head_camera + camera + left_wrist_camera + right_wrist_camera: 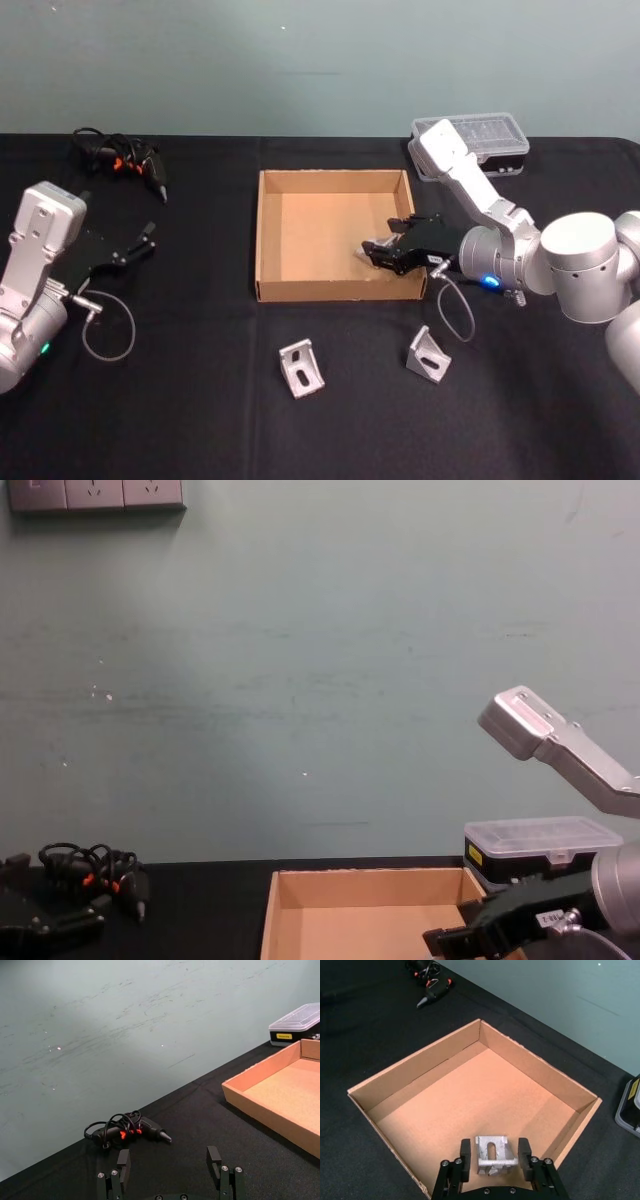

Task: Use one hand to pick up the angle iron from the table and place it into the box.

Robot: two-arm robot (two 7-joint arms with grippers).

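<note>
Holding anything, that right arm? (listener)

Right gripper (493, 1146) hangs low inside the box (258, 235), at its near right corner. An angle iron (492, 1157), a small silver bracket with a slot, sits squarely in the gripper's mouth, on or just above the cardboard floor. Whether it is clamped or let go, I cannot tell. (onlooker)

And the rest of the table? (listener)

Black table (200, 330), tan box in the middle. A second angle iron (301, 368) and a third angle iron (428, 353) stand on the table just near of the box, apart from each other. A clear-lidded case (480, 140) lies far right, and a corded black tool (125, 160) far left. Left gripper (140, 243) is parked at the left, wide open, holding nothing. (onlooker)

What would make the drop go well? (listener)

My judgement: release low so the bracket does not bounce. Open wide enough that neither side drags it. Then rise straight up before pulling back, since the near and right walls stand close. The cable loop (458, 315) under the arm hangs near the third angle iron, so a sideways retreat might knock it. (onlooker)
</note>
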